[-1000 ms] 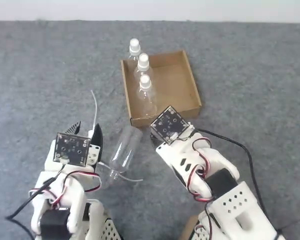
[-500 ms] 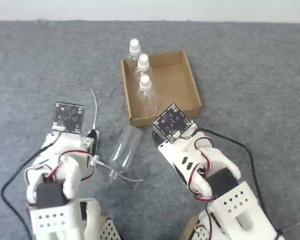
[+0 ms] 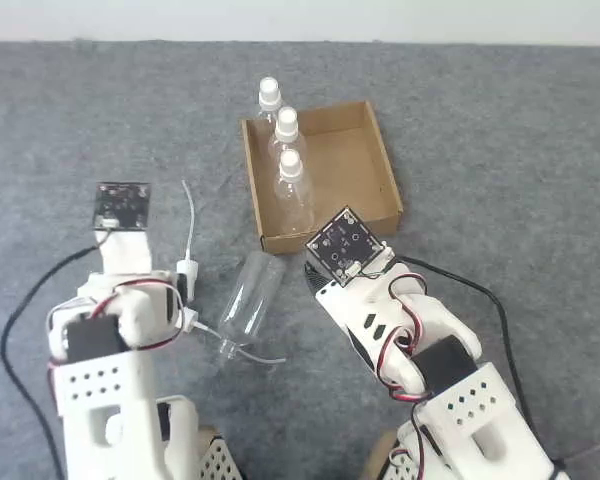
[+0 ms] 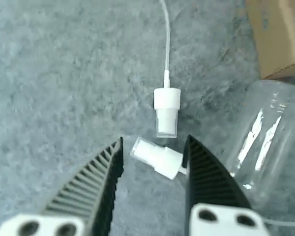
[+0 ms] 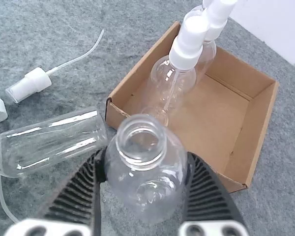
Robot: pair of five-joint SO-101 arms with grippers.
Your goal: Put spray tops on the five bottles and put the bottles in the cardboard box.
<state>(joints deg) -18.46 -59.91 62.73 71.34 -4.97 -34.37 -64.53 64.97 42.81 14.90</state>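
High view: cardboard box (image 3: 370, 170) sits ahead of both arms. Three capped bottles (image 3: 292, 185) are lined along one wall, so most of its floor is free for the last two; can't tell if the farthest one is actually inside. An uncapped bottle (image 3: 252, 295) lies on its side on the bench (image 3: 500, 120) between the arms, just beside the box's near corner.

Left wrist view: left jaws part open, either side of a loose spray top (image 4: 157, 157) lying on the bench, not gripping it. Looks lined up for a pick. A second spray top (image 4: 166, 110) lies just beyond, its tube trailing away.

Right wrist view: right jaws clamped on an open-necked bottle (image 5: 140, 142). It's upright with the neck up and clear, likely presented so a top can go in. The box is close behind.
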